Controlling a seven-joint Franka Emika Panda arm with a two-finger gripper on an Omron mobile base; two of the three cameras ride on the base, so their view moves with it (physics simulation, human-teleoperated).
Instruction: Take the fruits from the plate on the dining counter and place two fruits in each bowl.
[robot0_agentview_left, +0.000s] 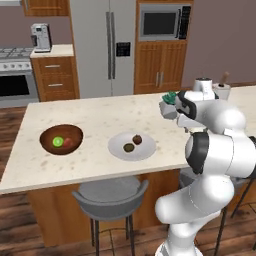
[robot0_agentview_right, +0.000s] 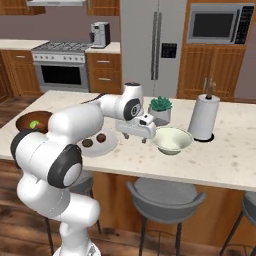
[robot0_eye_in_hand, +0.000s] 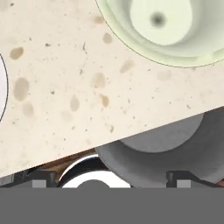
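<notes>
- Here's the dining counter (robot0_agentview_left: 95, 162), a long cream speckled slab on a reddish-brown wooden base.
- Toward one end sits the dark wooden bowl (robot0_agentview_left: 47, 144), a green fruit (robot0_agentview_left: 58, 141) and a red fruit (robot0_agentview_left: 68, 143) inside it.
- Beside it, apart, lies the flat pale plate (robot0_agentview_left: 117, 150), carrying two dark brown fruits (robot0_agentview_left: 137, 139), close together.
- Further along stands the pale cream-green bowl (robot0_agentview_right: 172, 140), glossy, near the counter's front edge.
- Just behind that bowl: a spiky green potted succulent (robot0_agentview_right: 160, 105).
- Next along, an upright paper towel roll (robot0_agentview_right: 204, 117) on its holder.
</notes>
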